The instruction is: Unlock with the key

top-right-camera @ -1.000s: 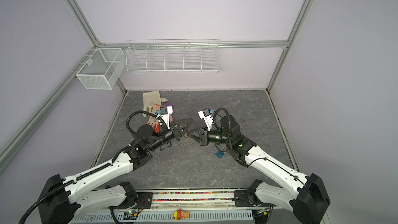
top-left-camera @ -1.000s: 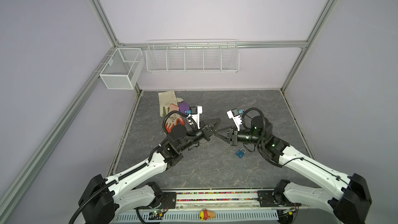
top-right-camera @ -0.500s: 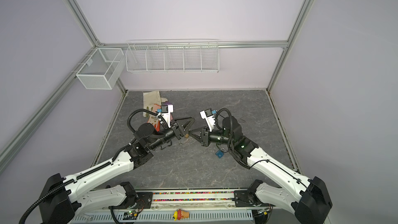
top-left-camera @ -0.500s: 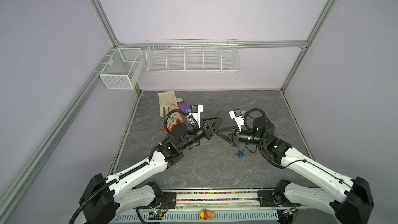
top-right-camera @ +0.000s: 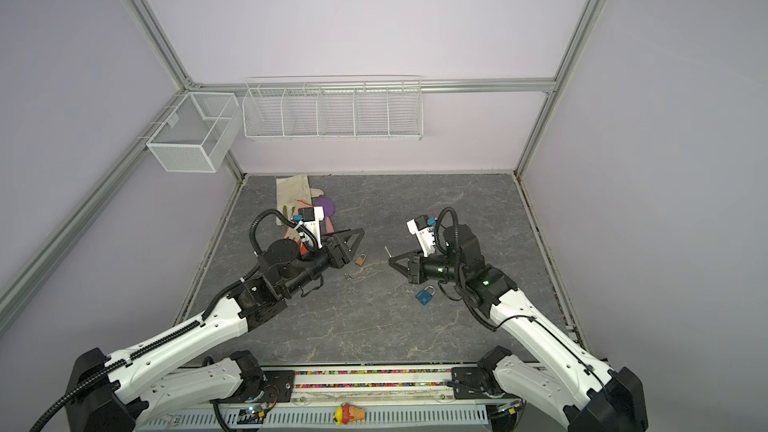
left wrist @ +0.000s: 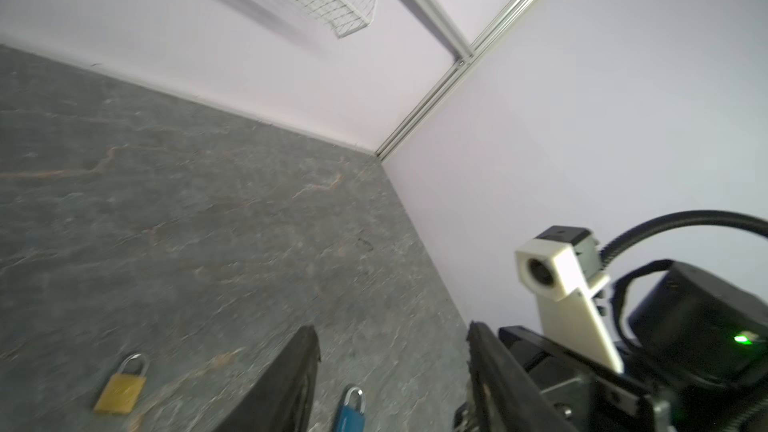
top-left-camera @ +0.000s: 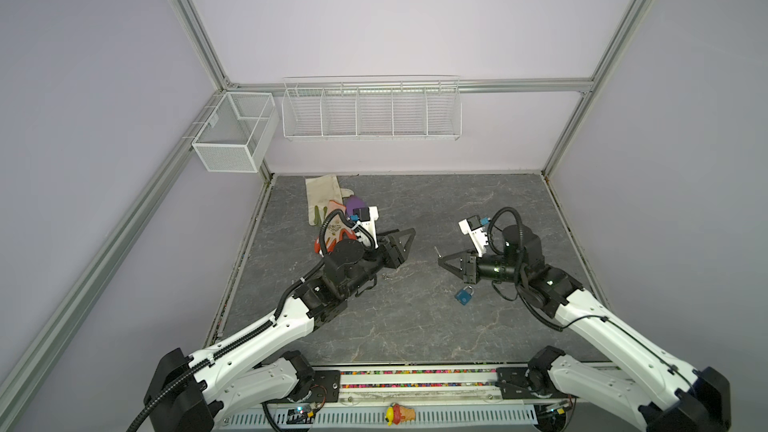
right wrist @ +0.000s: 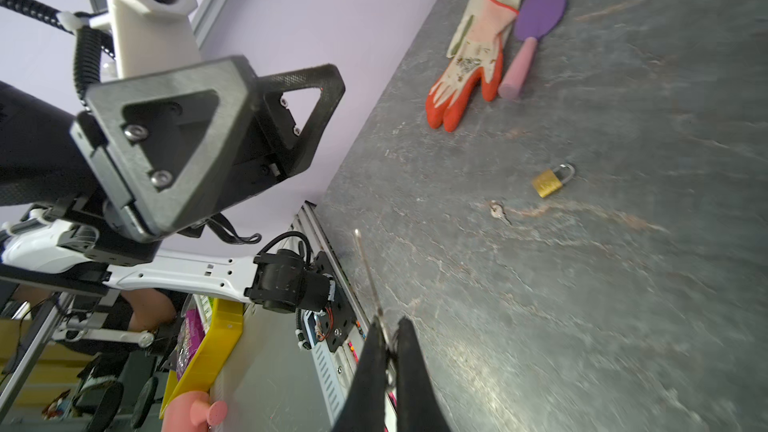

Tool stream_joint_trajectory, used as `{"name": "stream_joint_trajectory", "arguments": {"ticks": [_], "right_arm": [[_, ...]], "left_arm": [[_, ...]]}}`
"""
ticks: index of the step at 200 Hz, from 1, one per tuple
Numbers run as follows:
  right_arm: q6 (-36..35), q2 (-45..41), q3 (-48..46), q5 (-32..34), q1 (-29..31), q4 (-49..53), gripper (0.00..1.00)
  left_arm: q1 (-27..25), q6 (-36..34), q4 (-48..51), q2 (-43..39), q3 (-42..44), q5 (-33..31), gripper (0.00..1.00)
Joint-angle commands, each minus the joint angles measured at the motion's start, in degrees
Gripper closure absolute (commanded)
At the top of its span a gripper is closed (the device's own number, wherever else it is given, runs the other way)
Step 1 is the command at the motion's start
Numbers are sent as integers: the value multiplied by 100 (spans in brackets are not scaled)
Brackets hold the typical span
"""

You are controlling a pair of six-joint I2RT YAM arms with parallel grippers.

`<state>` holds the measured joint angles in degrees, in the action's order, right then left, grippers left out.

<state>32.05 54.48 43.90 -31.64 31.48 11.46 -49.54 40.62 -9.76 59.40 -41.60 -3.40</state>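
Your right jaws are pinched shut on the key (top-left-camera: 436, 250), its thin shaft sticking past the tips up and slightly left in both top views; your left jaws stand partly open, holding nothing. Two locks lie on the desk (top-left-camera: 415, 326): the blue padlock (top-left-camera: 464, 296) just below and right of the key-holding tips, the brass padlock (top-right-camera: 360, 260) left of them, just beside your left jaws. I cannot tell which the key fits, but it points away from the blue one, and your left jaws are nearer the brass.

Probably a robotics lab cell: aluminium frame (top-left-camera: 190, 14), plain lilac walls (top-left-camera: 395, 14), wire baskets (top-left-camera: 371, 118).
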Motion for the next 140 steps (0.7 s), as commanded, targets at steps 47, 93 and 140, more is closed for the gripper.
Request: {"name": "stream_joint_trajectory", "arguments": {"ticks": [47,93,140], "right_arm": [[-319,-440,-393,369,-1675,1772,94],[-344,-350,-684,122,-2429,1791,94],[-524,-297,-829,266,-2715,1769,94]], "left_arm": [[-914,-112,1981,981,-730,-451,32],[-1719,-872,2630,2260,-1755,-423,32],[-2173,-1538,3450,3556,-2903,-484,31]]}}
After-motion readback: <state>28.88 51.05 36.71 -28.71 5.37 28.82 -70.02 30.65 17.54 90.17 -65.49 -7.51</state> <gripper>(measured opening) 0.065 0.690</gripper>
